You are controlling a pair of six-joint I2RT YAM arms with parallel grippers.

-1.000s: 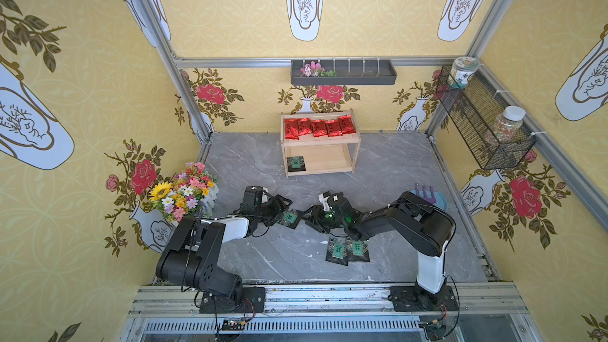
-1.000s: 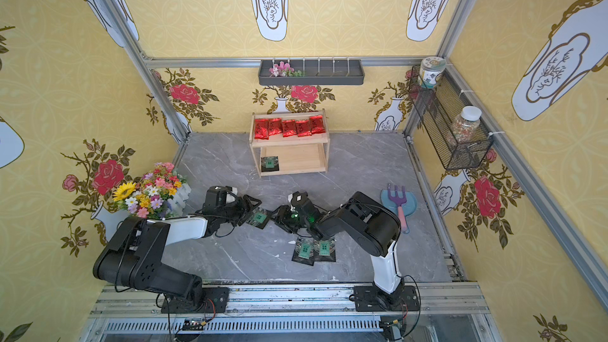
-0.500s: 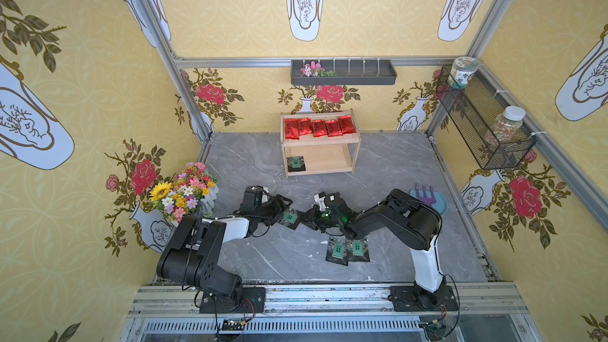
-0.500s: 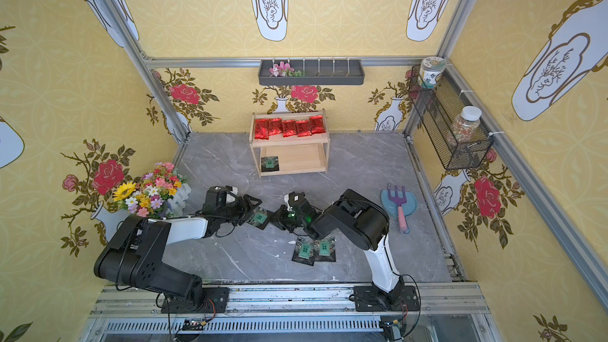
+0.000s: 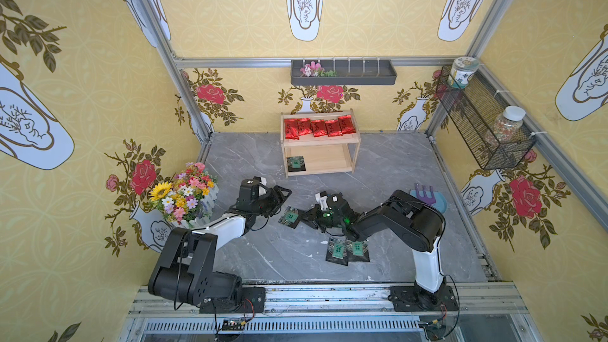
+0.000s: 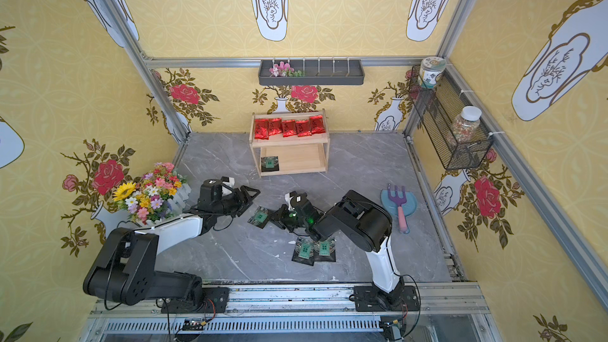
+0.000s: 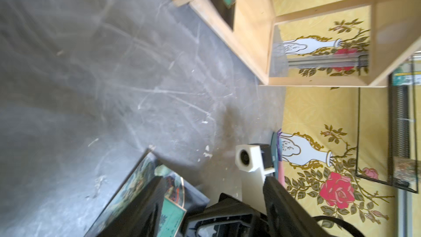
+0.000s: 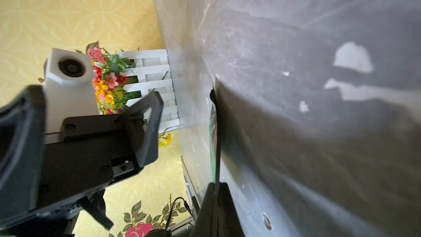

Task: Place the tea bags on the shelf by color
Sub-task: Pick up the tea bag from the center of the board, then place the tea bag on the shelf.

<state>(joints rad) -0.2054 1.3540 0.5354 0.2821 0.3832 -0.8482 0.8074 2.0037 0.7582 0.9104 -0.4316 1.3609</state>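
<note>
My right pincer (image 5: 304,218) is clamped on the edge of a black bag (image 5: 289,217), tilted, at mid tabletop (image 5: 263,251). My left pincer (image 5: 282,201) stands open near that bag, lifted clear of it. Red bags (image 5: 319,126), five, line the shelf (image 5: 320,141) top tier. One black sachet (image 5: 295,163) sits on the lower tier. A black pair (image 5: 347,250) overlaps on the tabletop near my right arm

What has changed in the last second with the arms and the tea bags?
The right pincer closed onto the edge of the black tea bag between the arms, and its arm shifted slightly. The left pincer, still open, lifted away from that bag. Unchanged: the five red bags and one black bag on the shelf, two black bags on the table.
</note>
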